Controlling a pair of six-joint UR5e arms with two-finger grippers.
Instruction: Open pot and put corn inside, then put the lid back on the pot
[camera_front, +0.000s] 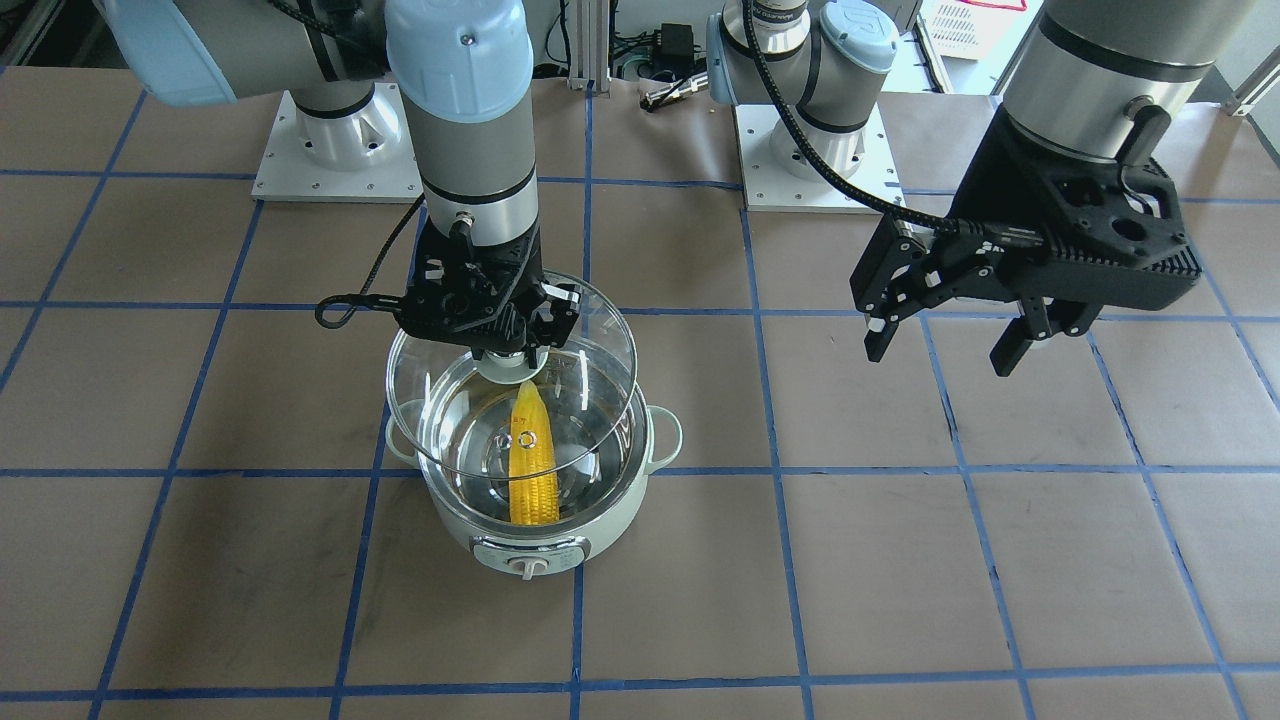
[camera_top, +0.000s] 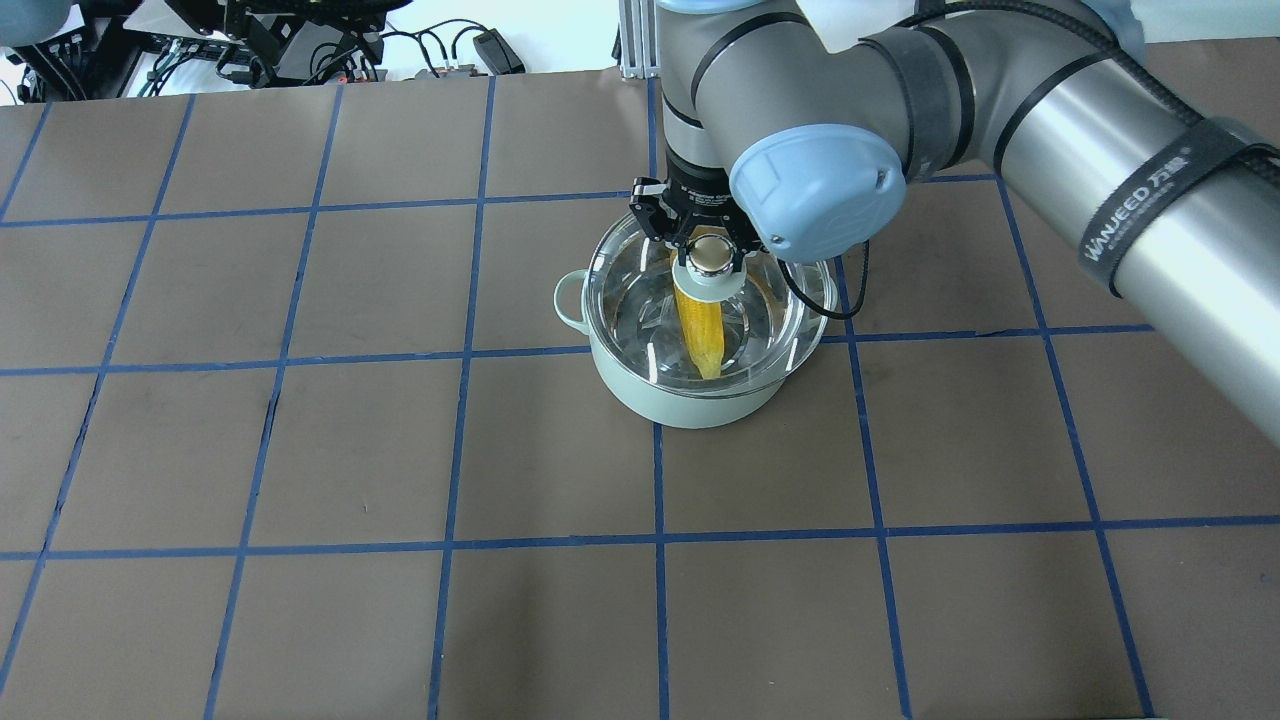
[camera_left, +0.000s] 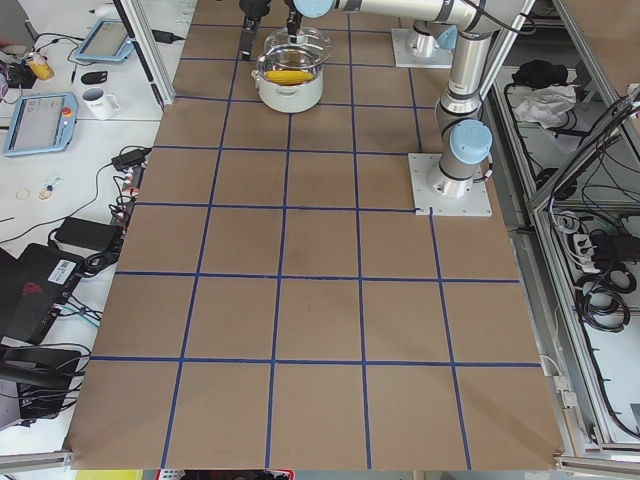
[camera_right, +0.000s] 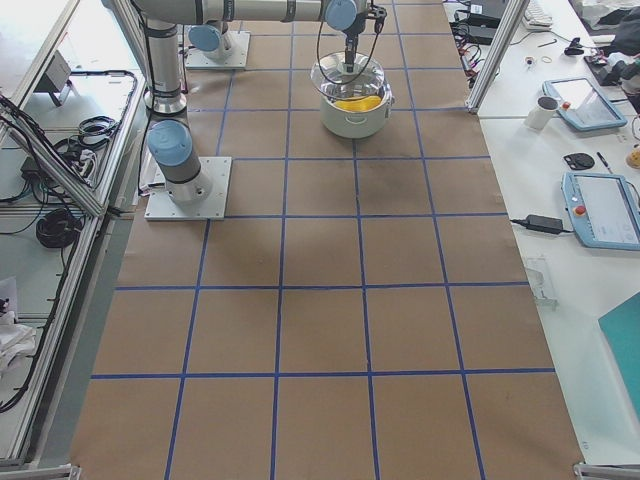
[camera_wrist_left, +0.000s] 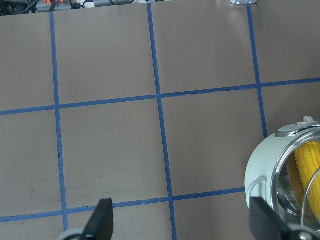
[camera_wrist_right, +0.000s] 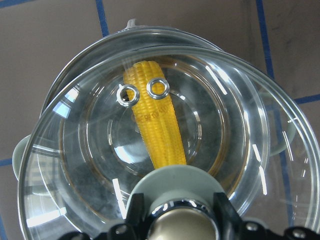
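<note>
The mint-green pot (camera_front: 600, 518) stands on the table with the yellow corn (camera_front: 530, 470) lying inside it. My right gripper (camera_front: 510, 350) is shut on the knob of the glass lid (camera_front: 592, 338) and holds it just above the pot, tilted and offset toward the robot side. In the right wrist view the corn (camera_wrist_right: 157, 130) shows through the lid (camera_wrist_right: 90, 165). In the overhead view the lid (camera_top: 640, 290) covers most of the pot (camera_top: 690, 405). My left gripper (camera_front: 940, 355) is open and empty, raised well to the pot's side. The left wrist view shows the pot (camera_wrist_left: 260, 172) at its right edge.
The arms' base plates (camera_front: 335, 165) (camera_front: 815, 170) sit at the robot side of the table. Blue tape lines grid the brown surface. Side benches with a tablet (camera_left: 105, 40) and a mug (camera_right: 545, 108) flank the far end of the table.
</note>
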